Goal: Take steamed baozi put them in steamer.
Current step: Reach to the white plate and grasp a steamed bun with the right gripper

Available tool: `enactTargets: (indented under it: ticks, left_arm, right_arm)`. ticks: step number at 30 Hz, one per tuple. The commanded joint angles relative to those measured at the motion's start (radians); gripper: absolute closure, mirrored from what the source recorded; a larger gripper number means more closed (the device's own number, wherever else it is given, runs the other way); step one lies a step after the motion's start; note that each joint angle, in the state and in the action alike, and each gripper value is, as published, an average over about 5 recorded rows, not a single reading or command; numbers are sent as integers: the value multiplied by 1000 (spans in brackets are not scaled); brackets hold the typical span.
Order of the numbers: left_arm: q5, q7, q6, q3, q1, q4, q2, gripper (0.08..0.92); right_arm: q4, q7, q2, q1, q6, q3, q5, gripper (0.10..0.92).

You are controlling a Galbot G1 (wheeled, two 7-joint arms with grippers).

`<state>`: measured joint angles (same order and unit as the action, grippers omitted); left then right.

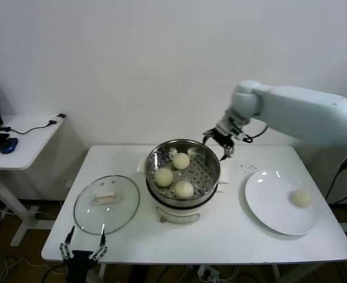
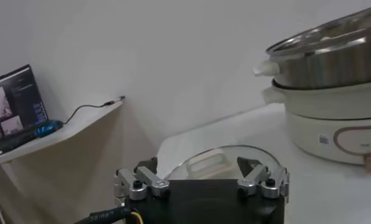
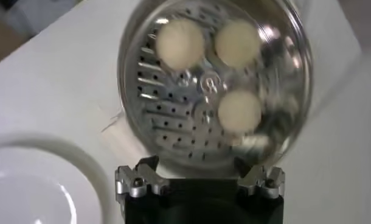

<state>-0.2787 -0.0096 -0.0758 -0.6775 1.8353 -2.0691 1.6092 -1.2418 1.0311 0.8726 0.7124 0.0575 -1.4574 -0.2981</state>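
Jaws of the right gripper (image 1: pixel 222 143) are spread and hold nothing; they hang above the far right rim of the steamer (image 1: pixel 211 175), clear of the buns. Seen from the right wrist, the same jaws stand apart over the basket's edge (image 3: pixel 295 115), its perforated floor below them. Three steamed baozi lie inside the basket: one toward the back (image 1: pixel 181 160), one on the robot's left (image 1: pixel 164 177), one nearest the robot (image 1: pixel 184 190). All three sit apart from the jaws. A fourth baozi (image 1: pixel 301 198) rests on the white plate (image 1: pixel 267 203), to the robot's right of the steamer and well apart from the right gripper. The glass lid (image 1: pixel 117 218) lies flat on the white surface (image 1: pixel 232 236), left of the steamer. Low at the near left edge, the left gripper (image 1: pixel 83 244) is parked, its jaws spread and empty, with the lid just beyond them.
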Motion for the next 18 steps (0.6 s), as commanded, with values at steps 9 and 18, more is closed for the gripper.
enactTargets:
  ticks: [9,18]
  left_arm:
    - [-3,-1,-1,-5,22,-9,-6,177]
    - [-19,0,-2,-3,24,-5,4,177]
  right_arm:
    - [160,103,-386,-479,-140,369,273,203]
    - [346,105,-329,-762,-4,692,447,203]
